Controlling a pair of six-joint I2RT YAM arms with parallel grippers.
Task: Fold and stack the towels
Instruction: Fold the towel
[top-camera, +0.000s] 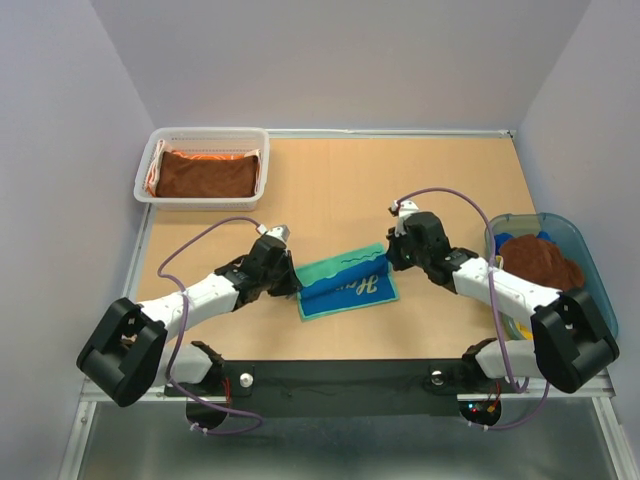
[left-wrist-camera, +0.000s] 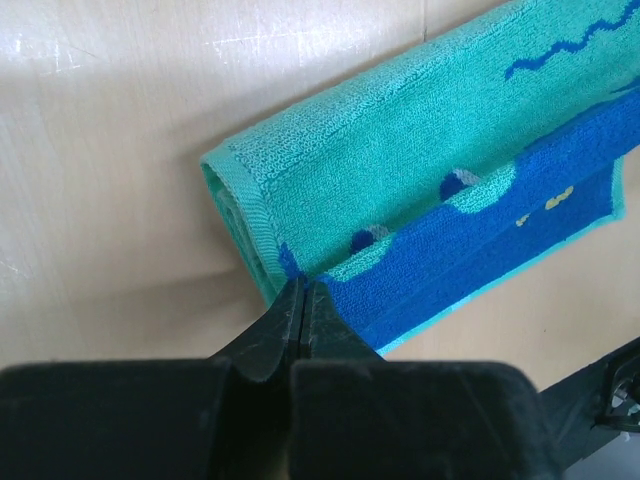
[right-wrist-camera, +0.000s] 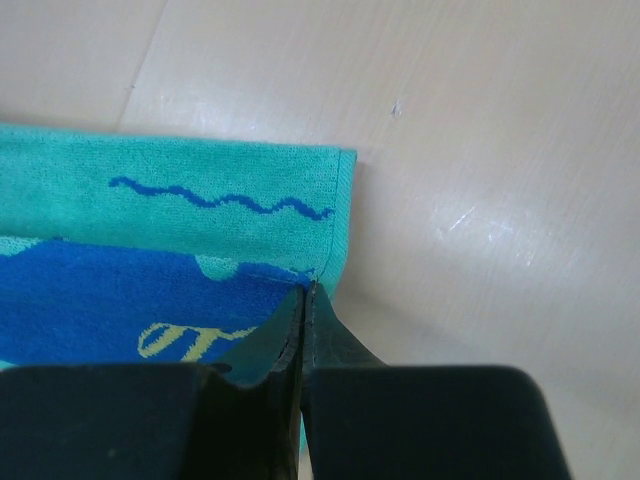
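A green and blue towel (top-camera: 345, 285) with yellow print lies partly folded on the table between the arms. My left gripper (top-camera: 297, 287) is shut on the towel's left edge, its tips (left-wrist-camera: 303, 285) pinched where the green meets the blue on the towel (left-wrist-camera: 430, 170). At the towel's right edge my right gripper (top-camera: 392, 262) is also shut, closed (right-wrist-camera: 310, 290) on the corner of the towel (right-wrist-camera: 180, 230). A folded dark brown towel (top-camera: 207, 173) rests on an orange towel (top-camera: 205, 153) in the white basket (top-camera: 148, 180).
The white basket stands at the back left. A translucent blue-green tub (top-camera: 592, 255) at the right edge holds a crumpled brown towel (top-camera: 540, 262) with other cloths under it. Bare wooden tabletop (top-camera: 340, 190) lies behind the arms.
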